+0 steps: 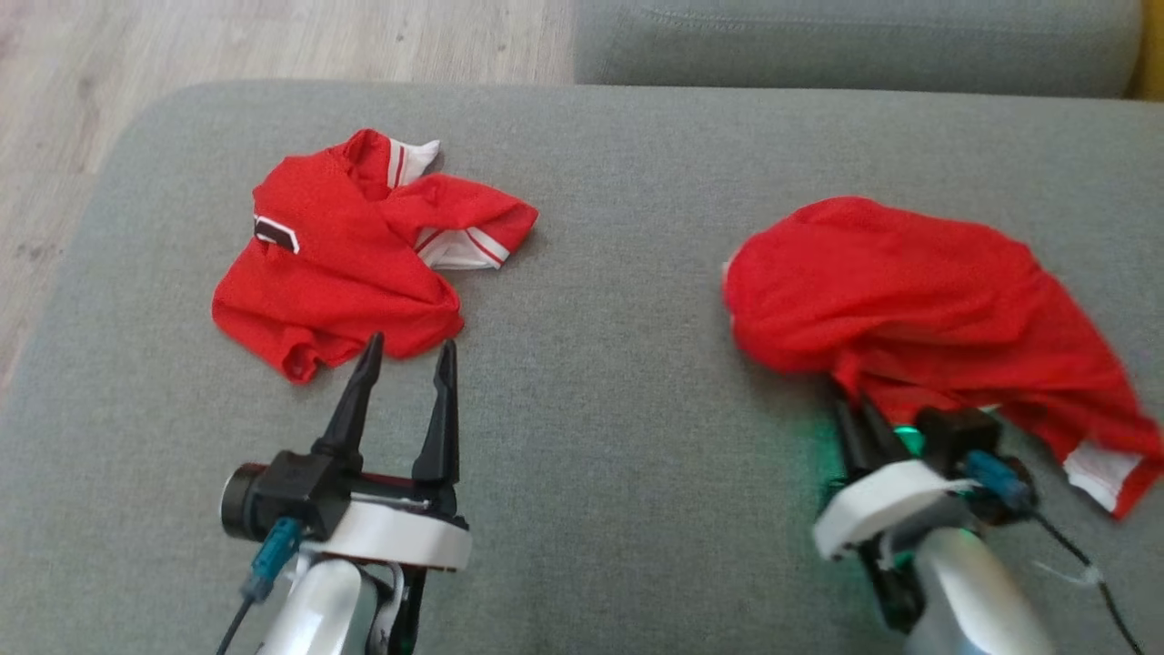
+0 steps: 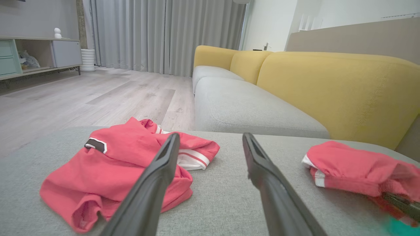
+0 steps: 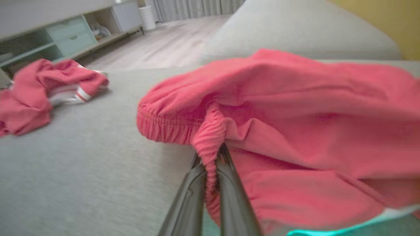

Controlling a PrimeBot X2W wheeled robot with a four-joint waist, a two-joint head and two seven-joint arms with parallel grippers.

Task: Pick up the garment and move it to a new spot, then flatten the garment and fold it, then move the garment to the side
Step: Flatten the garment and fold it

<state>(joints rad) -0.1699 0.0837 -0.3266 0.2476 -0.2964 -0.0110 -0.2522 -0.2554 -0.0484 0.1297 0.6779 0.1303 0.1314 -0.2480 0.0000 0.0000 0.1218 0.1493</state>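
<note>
The right claw [image 1: 855,405] is seen closed tight on a gathered, ribbed edge of the red garment [image 1: 909,282], which is bunched in a rounded heap on the right part of the grey cushion [image 1: 618,364]. In the right wrist view the elastic band of the garment [image 3: 295,108] is pinched between the two dark fingers of that claw [image 3: 211,154], and the cloth is drawn up from the cushion at the pinch. A white-trimmed hem is trailed toward the cushion's right edge. The left claw [image 1: 409,346] is held wide, with nothing between its fingers, its tips just short of the near edge of a second piece, a red jersey [image 1: 336,264] crumpled on the left part of the cushion and marked by white striped trim and a small black patch. The two red pieces are kept well apart. A yellow-backed sofa [image 2: 328,85] and a wooden floor [image 1: 182,45] are seen beyond the cushion.
</note>
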